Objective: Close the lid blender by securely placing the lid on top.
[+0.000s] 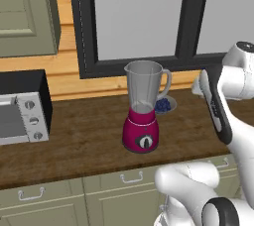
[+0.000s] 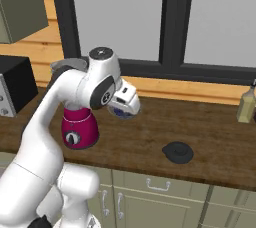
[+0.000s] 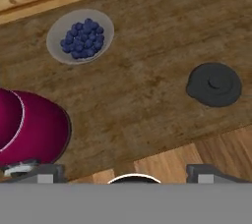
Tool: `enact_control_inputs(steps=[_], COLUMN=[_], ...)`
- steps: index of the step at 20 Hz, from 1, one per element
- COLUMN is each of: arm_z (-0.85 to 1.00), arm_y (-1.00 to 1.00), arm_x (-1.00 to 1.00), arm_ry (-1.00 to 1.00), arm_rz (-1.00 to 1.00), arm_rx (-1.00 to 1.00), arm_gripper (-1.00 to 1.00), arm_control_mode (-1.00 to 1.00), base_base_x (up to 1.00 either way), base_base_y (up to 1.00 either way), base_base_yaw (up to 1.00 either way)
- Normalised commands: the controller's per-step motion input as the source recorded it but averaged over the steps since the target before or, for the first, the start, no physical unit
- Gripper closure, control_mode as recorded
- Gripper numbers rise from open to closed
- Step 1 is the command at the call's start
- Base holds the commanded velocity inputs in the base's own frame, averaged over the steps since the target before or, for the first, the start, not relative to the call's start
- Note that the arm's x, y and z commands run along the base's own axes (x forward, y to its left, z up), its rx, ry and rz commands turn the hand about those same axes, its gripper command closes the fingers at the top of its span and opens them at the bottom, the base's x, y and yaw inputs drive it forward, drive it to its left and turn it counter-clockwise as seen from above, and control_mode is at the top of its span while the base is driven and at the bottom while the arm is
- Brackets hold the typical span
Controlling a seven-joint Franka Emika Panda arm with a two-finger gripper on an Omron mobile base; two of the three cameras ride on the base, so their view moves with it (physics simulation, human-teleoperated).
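Looking down from the hand camera, the gripper (image 3: pixel 126 171) hangs above the dark wooden countertop (image 3: pixel 147 36) with its two finger tips (image 3: pixel 43 173) spread wide apart and nothing between them, so it's open and empty. Using the blender as the landmark: the magenta rounded blender base with a black round dial and a tall clear grey jar (image 1: pixel 143 108) stands upright on the counter, and its jar mouth is uncovered, no cap on it. The small round dark grey-black disc lid (image 2: pixel 177 152) lies flat on the wood well off to the blender's right, nearer the counter's front edge than the blender is, touching nothing. In the hand view that lid (image 3: pixel 214 84) sits to the right, and the blender's magenta base (image 3: pixel 29 129) pokes in at the lower left. Just behind the blender on its right is a little pale bowl of blue berries (image 1: pixel 165 104), close to the jar handle but I can't tell if they touch. Well to the blender's left is a silver toaster oven with knobs (image 1: pixel 22 116). Far to the blender's right, past the lid, a yellowish bottle (image 2: pixel 246 104) stands at the back by the dark-framed window (image 2: pixel 170 22).
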Motion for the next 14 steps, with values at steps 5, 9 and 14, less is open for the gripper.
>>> enact_control_inputs(steps=[5, 9, 14], arm_z=[-0.36, -0.49, -0.47], arm_y=[-0.78, -0.67, -0.56], arm_x=[-0.18, -0.01, 0.00], arm_ry=[0.00, 0.00, 0.00], arm_rz=[-0.30, -0.30, -0.23], arm_rx=[0.00, 0.00, 0.00], arm_gripper=[-1.00, -1.00, -1.00], arm_control_mode=[-1.00, -1.00, -1.00], base_base_x=[0.00, 0.00, 0.00], base_base_y=[0.00, 0.00, 0.00], base_base_yaw=[0.00, 0.00, 0.00])
